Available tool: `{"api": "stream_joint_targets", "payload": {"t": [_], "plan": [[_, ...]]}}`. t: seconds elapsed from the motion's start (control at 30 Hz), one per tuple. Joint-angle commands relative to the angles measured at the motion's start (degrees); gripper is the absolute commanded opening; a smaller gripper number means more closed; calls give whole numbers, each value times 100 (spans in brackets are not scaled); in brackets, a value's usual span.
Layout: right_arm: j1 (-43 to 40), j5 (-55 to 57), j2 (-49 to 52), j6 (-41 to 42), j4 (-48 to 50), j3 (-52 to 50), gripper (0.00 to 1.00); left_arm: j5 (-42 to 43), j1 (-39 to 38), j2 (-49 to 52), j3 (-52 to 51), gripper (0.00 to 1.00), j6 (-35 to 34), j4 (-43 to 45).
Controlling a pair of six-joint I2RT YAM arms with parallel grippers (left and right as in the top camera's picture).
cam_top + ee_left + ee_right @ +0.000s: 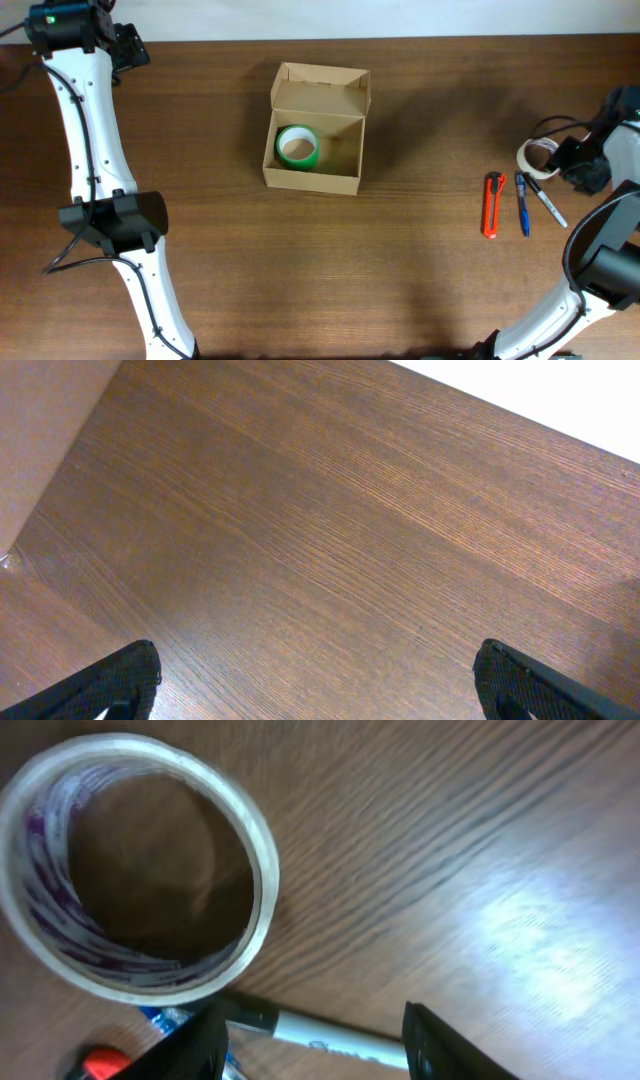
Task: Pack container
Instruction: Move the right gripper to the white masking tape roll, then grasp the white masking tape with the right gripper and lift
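Right wrist shows my right claw spread, empty, over the marker just beside the clear tape roll; closing here, I'd likely pinch the marker instead.

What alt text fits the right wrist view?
A roll of clear tape lies flat on the brown wooden table, filling the upper left. Below it lie a black-capped marker and the tip of a red cutter, with the jaws open and empty at the bottom edge.

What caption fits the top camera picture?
Green tape roll in the open cardboard box; clear tape roll, cutter, pens outside.
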Motion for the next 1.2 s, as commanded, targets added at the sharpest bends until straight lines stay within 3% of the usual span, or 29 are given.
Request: {"api": "stream_joint_targets", "payload": {"t": [0.0, 0.6, 0.77, 0.83, 0.9, 0.97, 1.1, 1.17], "plan": [[26, -214, 13, 57, 247, -289, 57, 39, 35, 83, 26, 100, -57, -7], [26, -669, 306, 251, 916, -378, 57, 39, 35, 83, 26, 100, -57, -7], [26, -481, 417, 643, 1064, -378, 57, 39, 35, 83, 26, 100, -57, -7], [26, -481, 470, 754, 1084, -378, 50, 39, 35, 83, 26, 100, -57, -7], [26, -485, 531, 850, 1088, -378, 28, 39, 35, 83, 26, 100, -57, -7], [26, -483, 564, 933, 1082, -378, 17, 39, 35, 83, 26, 100, -57, -7], [26, -483, 566, 997, 1082, -378, 4, 39, 35, 83, 26, 100, -57, -7], [26, -483, 564, 992, 1069, -374, 4, 39, 35, 83, 26, 100, -57, -7]]}}
